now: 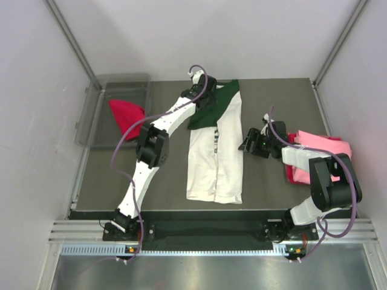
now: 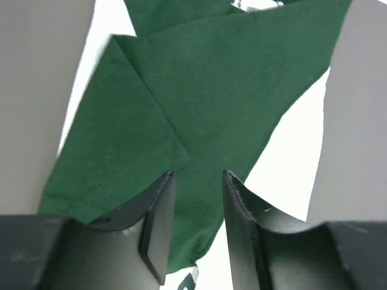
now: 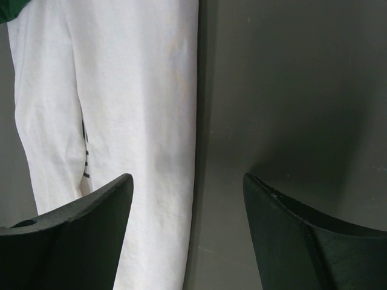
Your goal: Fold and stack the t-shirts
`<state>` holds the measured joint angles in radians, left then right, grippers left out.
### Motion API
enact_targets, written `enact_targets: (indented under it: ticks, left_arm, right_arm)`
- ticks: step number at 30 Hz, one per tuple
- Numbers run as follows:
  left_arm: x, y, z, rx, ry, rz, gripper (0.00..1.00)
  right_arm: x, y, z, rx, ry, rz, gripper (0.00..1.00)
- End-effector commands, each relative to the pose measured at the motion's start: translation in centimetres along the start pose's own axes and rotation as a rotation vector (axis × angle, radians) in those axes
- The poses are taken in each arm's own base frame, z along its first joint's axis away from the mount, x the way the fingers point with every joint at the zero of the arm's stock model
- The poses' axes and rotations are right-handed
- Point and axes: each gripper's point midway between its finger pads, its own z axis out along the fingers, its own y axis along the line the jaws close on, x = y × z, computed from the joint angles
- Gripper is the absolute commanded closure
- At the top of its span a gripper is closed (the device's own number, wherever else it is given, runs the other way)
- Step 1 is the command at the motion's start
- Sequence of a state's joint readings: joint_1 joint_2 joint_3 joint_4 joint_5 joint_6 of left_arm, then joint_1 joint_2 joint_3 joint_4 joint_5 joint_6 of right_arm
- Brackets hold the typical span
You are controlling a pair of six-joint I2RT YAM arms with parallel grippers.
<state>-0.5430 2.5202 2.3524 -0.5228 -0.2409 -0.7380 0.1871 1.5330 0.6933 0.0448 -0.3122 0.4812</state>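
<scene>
- Left arm [image 1: 151,144] stretched far forward, angled right.
- Left gripper [image 2: 198,223] pointing down, jaws parted by a narrow gap.
- Right arm [image 1: 329,179] folded back near its base.
- Right gripper [image 3: 187,232] low, aimed left, jaws wide apart.

White t-shirt [image 1: 214,163] with dark green sleeves: folded lengthwise into a long strip, lying flat, one long edge showing between the right fingers [image 3: 78,223]. Green sleeve [image 2: 230,90]: folded across the top end, directly beneath the left fingers [image 2: 158,223]. Pink t-shirt [image 1: 323,144]: folded, atop a red t-shirt [image 1: 291,174], behind the right fingers. Second red t-shirt [image 1: 126,115]: crumpled, well apart from the left fingers.
</scene>
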Motion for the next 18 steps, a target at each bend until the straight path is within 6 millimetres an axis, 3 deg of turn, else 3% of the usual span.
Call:
enact_targets:
  ticks: [1, 5, 6, 7, 9, 10, 12, 13, 18]
  left_arm:
    - [-4.0, -3.5, -3.8, 0.105, -0.077, 0.017, 0.55]
    - [-4.2, -1.7, -6.2, 0.046, -0.057, 0.15, 0.52]
    - [-5.0, -1.6, -7.8, 0.044, -0.071, 0.17, 0.5]
    - [-3.7, 0.0, -7.7, 0.008, -0.039, 0.232, 0.48]
    - [-4.5, 1.0, -9.8, -0.017, -0.058, 0.282, 0.43]
    - [-3.3, 2.7, -9.7, -0.055, -0.032, 0.326, 0.42]
    - [-3.9, 3.7, -11.1, -0.089, -0.049, 0.359, 0.39]
    - [-3.1, 4.7, -11.0, -0.108, -0.031, 0.398, 0.38]
    - [-2.8, 5.5, -11.2, -0.11, -0.014, 0.553, 0.36]
  right_arm:
    - [-1.4, 0.7, -0.5, -0.029, -0.062, -0.031, 0.27]
    - [-1.4, 0.8, -0.5, -0.03, -0.059, -0.031, 0.27]
    - [-1.3, 0.7, -0.5, -0.031, -0.057, -0.029, 0.27]
    - [-1.3, 0.7, -0.6, -0.031, -0.06, -0.032, 0.27]
    - [-1.4, 0.7, -0.6, -0.029, -0.063, -0.031, 0.27]
    - [-1.3, 0.8, -0.6, -0.031, -0.065, -0.031, 0.27]
    - [-1.4, 0.8, -0.6, -0.032, -0.068, -0.029, 0.27]
    - [-1.3, 0.7, -0.6, -0.028, -0.067, -0.031, 0.27]
    - [-1.4, 0.7, -0.6, -0.028, -0.074, -0.033, 0.27]
